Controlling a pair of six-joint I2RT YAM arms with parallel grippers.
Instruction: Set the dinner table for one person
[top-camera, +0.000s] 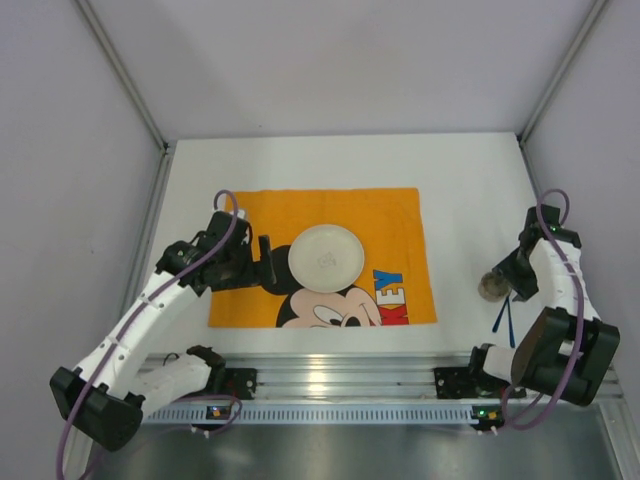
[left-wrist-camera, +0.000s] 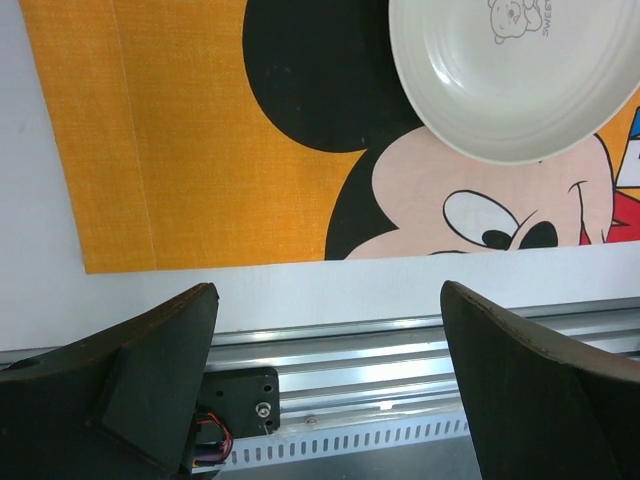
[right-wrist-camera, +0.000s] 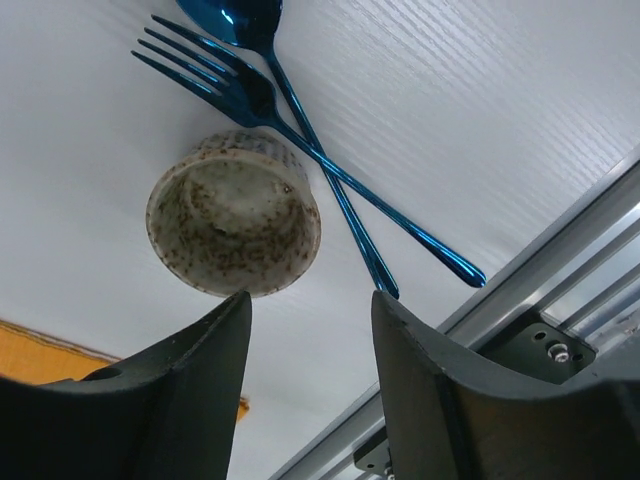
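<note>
dinner table | plate on placemat | right hand spread near cup

The placemat lies on the desk, left of the middle, its near edge close to the rail that runs along the desk's near side; the plate sits on the placemat, about midway across it; the cup stands on the bare desk to the right of the placemat, well apart from the plate; the fork and the spoon lie crossed over each other just beside the cup, between it and the rail; the left end effector hangs over the placemat just left of the plate; the right end effector hangs beside the cup.
</note>
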